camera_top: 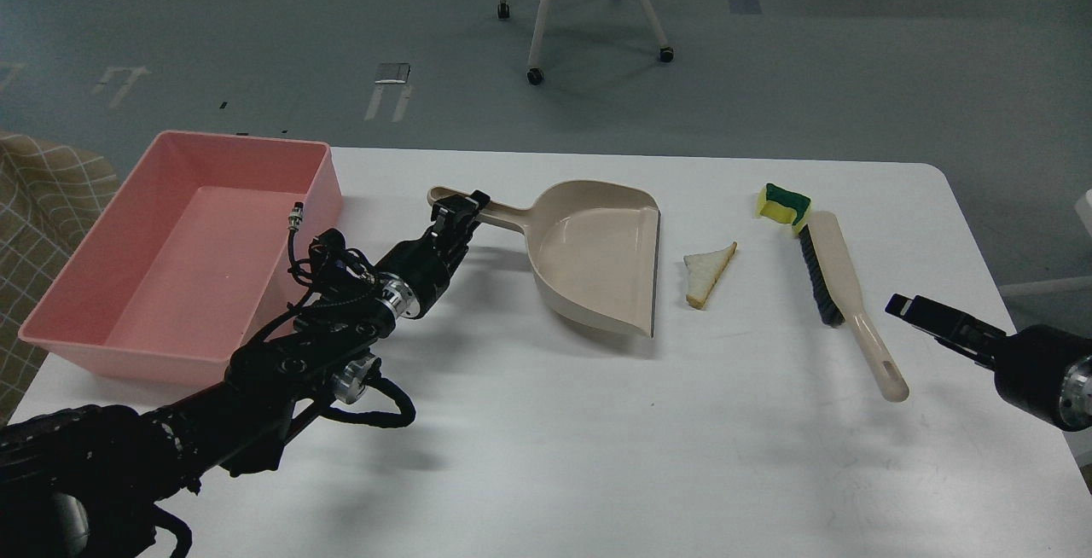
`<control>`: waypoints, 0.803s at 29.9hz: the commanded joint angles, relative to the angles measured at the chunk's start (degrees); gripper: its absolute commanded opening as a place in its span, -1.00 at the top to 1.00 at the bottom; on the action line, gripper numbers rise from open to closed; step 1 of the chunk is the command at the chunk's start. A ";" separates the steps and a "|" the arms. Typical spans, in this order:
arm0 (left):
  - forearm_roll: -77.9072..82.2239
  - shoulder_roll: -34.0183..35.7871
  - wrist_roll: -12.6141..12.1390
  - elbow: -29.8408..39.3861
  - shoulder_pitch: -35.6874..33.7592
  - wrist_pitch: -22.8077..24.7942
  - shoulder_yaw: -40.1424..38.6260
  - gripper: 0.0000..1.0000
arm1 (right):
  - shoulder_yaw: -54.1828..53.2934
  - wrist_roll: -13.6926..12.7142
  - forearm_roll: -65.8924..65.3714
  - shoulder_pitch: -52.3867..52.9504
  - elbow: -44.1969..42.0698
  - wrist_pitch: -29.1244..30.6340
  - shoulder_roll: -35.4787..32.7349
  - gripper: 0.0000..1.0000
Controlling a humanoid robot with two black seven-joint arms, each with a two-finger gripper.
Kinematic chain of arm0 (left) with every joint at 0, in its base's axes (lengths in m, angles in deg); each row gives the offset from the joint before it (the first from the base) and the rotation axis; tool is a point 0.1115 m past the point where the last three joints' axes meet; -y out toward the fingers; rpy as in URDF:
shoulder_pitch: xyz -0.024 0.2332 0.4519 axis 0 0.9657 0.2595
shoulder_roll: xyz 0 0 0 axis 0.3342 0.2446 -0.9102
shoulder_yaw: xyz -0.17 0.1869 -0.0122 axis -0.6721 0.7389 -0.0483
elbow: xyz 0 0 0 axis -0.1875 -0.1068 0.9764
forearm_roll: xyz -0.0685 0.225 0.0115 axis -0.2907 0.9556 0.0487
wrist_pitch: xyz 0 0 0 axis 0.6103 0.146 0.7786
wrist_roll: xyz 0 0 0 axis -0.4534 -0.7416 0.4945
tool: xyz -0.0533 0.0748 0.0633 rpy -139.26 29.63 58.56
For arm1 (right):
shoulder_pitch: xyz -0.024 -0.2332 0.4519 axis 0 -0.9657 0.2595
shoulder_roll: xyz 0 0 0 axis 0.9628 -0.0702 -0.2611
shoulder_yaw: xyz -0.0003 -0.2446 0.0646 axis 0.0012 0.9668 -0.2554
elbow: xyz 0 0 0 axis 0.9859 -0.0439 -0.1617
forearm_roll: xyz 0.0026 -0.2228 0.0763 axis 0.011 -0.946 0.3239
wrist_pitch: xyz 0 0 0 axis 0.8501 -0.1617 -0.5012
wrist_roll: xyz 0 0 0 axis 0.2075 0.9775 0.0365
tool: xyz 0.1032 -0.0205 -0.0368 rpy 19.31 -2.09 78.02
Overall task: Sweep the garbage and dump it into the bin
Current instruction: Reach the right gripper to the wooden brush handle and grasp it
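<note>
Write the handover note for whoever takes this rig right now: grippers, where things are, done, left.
Left gripper: at the dustpan handle, fingers around it; a firm grip cannot be confirmed.
Right gripper: free, near the brush handle, holding nothing; open or shut unclear.
Bread slice: on the table, just right of the dustpan mouth.
Sponge: at the brush's far tip, touching it.
Pink bin: at the table's left, nothing in it.
Done: nothing swept yet.
Left: take the brush, sweep bread and sponge into the dustpan, dump into the bin.
</note>
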 commanded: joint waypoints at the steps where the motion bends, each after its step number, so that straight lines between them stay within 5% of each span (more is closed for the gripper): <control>1: 0.10 -0.12 0.05 0.07 -0.02 -0.04 0.03 0.86 | 0.03 0.02 -0.14 -1.12 0.02 0.02 0.24 -0.65; 9: 0.10 0.50 0.05 0.07 -0.02 -0.04 0.03 0.86 | 2.32 0.02 -0.40 -0.77 0.11 0.02 0.59 -0.74; 11: 0.10 0.67 0.05 0.07 -0.02 -0.04 0.03 0.86 | 2.49 0.02 -0.84 -0.68 0.11 0.02 1.30 -0.60; 16: 0.01 0.93 0.05 0.07 -0.37 -0.04 -0.06 0.87 | 3.81 -0.07 -5.93 0.37 0.02 0.02 3.75 0.15; 24: -0.34 1.11 0.05 0.07 -0.46 -0.04 -0.06 0.86 | 7.42 -0.51 -8.22 3.01 -0.60 0.02 5.42 0.31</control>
